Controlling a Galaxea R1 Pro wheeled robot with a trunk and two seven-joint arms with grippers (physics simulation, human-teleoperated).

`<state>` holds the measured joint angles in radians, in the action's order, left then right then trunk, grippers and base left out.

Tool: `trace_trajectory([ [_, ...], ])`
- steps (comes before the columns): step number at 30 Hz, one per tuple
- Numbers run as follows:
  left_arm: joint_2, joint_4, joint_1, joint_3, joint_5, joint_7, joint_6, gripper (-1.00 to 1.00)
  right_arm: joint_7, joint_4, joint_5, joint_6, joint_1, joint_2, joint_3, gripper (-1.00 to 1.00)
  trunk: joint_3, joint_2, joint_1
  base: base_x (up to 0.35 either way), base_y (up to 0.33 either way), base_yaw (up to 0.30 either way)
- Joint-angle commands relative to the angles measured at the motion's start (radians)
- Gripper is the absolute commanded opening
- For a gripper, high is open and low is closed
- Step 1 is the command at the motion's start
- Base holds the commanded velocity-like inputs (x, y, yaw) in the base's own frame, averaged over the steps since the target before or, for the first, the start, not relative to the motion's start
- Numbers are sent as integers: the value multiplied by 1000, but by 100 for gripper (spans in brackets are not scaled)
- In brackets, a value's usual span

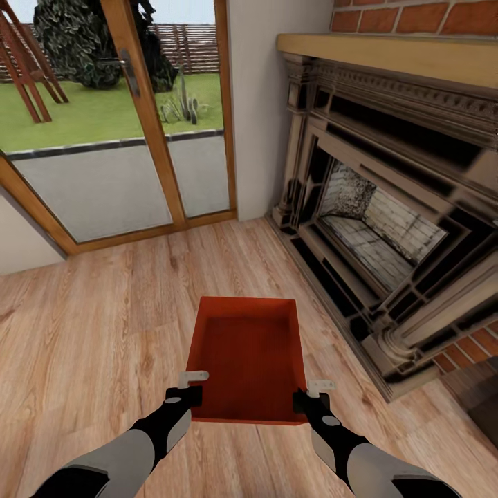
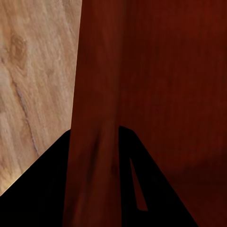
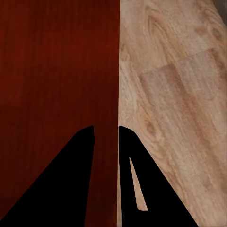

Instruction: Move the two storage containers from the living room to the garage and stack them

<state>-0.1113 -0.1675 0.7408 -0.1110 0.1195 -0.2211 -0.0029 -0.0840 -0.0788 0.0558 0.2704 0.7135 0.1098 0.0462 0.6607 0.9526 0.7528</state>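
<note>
I hold one storage container (image 1: 249, 360) at lower centre, left gripper (image 1: 188, 387) and right gripper (image 1: 311, 393) clamping its side walls; next I must drive toward the garage.

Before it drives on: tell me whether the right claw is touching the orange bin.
Touching. In the right wrist view, the right claw straddles the orange bin's side wall, its fingers against it.

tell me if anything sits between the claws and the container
Nothing does: the left claw and right claw each straddle a side wall of the storage container, one finger inside, one outside, over the wood floor.
</note>
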Motion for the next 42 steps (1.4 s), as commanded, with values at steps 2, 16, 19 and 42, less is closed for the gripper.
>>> trace_trajectory([
  [2, 1, -5, 2, 57, -13, -14, -2, -100, 7, 4, 12, 1, 0, 1, 14, -100, -2, 1, 0, 0, 0, 0],
  [16, 1, -4, 2, 57, -11, -14, -2, -100, 7, 4, 12, 1, 0, 0, 14, -100, -21, 1, 0, 0, 0, 0],
  [19, 1, -4, 2, 57, -11, -14, -2, -100, 7, 4, 12, 1, 0, -1, 14, -100, -25, 1, 0, 0, 0, 0],
  [42, 3, 11, 2, 58, -11, -14, -2, -100, 8, 4, 14, 0, 1, 0, 14, -100, -31, 1, 0, 0, 0, 0],
])
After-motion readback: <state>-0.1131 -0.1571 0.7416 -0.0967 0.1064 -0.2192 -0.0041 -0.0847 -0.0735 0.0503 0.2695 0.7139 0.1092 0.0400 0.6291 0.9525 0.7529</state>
